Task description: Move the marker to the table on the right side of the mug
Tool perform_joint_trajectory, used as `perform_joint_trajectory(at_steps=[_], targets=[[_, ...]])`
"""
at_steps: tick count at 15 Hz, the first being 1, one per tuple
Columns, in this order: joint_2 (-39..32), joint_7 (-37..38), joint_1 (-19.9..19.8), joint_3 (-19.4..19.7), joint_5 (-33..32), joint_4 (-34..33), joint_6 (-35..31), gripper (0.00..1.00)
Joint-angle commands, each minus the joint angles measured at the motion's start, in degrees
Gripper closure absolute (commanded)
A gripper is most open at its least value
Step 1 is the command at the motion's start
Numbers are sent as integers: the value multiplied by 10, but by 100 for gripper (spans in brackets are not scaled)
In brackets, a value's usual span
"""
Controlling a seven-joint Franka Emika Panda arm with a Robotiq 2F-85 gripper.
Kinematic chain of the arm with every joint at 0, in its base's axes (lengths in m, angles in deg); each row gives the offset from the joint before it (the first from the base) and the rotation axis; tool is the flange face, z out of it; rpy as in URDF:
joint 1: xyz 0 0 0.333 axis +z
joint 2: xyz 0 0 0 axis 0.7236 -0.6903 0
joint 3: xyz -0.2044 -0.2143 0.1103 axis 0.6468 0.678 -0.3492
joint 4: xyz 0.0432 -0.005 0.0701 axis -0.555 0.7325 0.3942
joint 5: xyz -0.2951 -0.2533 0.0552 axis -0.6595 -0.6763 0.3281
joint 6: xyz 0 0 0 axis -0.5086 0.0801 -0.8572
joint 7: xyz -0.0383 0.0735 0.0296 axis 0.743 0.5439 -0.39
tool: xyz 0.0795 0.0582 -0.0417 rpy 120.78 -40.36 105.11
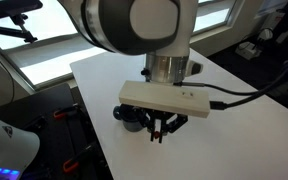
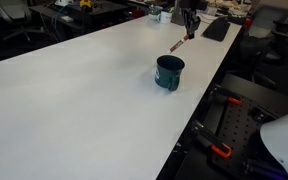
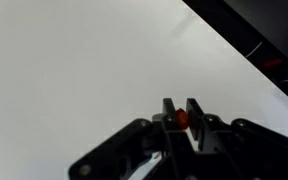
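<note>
My gripper (image 3: pixel 181 113) is shut on the marker (image 3: pixel 182 119), whose reddish-orange end shows between the fingers in the wrist view. In an exterior view the marker (image 2: pixel 179 43) hangs tilted from the gripper (image 2: pixel 189 27) well above the white table (image 2: pixel 74 90), a short way beyond the dark blue-grey mug (image 2: pixel 169 72). In the other exterior view the gripper (image 1: pixel 161 128) sits well above the table (image 1: pixel 234 130), with the mug (image 1: pixel 132 118) partly hidden behind it and the marker's red tip (image 1: pixel 159 134) just visible.
A flat black object (image 2: pixel 216 28) lies at the table's far end, near the gripper. The table's edge (image 2: pixel 199 110) runs close to the mug, with clamps and gear (image 2: pixel 220 150) on the black bench beside it. A black cable (image 1: pixel 246 97) trails from the wrist.
</note>
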Motion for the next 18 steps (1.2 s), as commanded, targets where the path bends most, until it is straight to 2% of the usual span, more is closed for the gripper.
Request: perform_joint_trajectory(at_steps=[1, 18], targets=[[-48, 32, -5, 2, -29, -5, -24, 96], [-172, 42, -24, 12, -40, -23, -30, 96]])
